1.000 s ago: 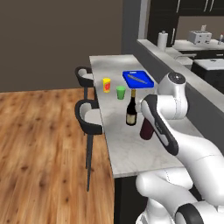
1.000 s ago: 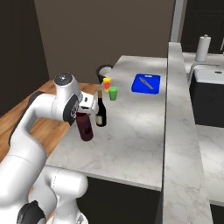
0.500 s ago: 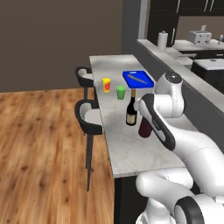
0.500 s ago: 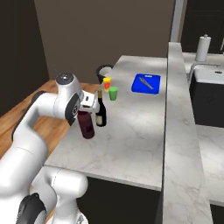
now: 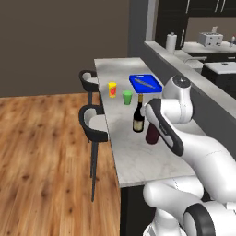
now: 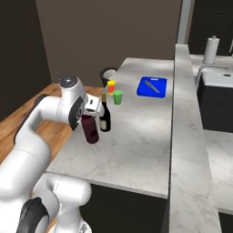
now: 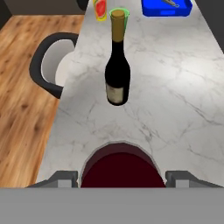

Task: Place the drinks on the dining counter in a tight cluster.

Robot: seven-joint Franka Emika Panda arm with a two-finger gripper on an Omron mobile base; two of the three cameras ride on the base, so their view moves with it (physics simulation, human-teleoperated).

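Observation:
My gripper point(image 7: 122, 178) is shut on the squat maroon bottle point(image 6: 90, 129), a fingertip on each side of its body in the hand view. I hold it upright just over the dining counter point(image 6: 136, 145), near the stool-side edge; whether its base touches the marble I cannot tell. The dark wine bottle point(image 6: 105, 116) with gold neck and cream label stands right beside it, a small gap away, and straight ahead in the hand view as the wine bottle point(image 7: 117, 70). In the left base view my forearm hides part of the maroon bottle point(image 5: 151, 134) beside the wine bottle point(image 5: 138, 115).
A yellow cup point(image 5: 112, 89) and a green cup point(image 5: 127, 97) stand beyond the bottles, then a blue cutting board point(image 5: 145, 83). Two black stools point(image 5: 93, 122) line the counter's open edge. A raised grey ledge point(image 6: 182, 118) runs along the other edge.
My gripper has carried the maroon bottle a very little way toward the wine bottle. Nothing else has moved.

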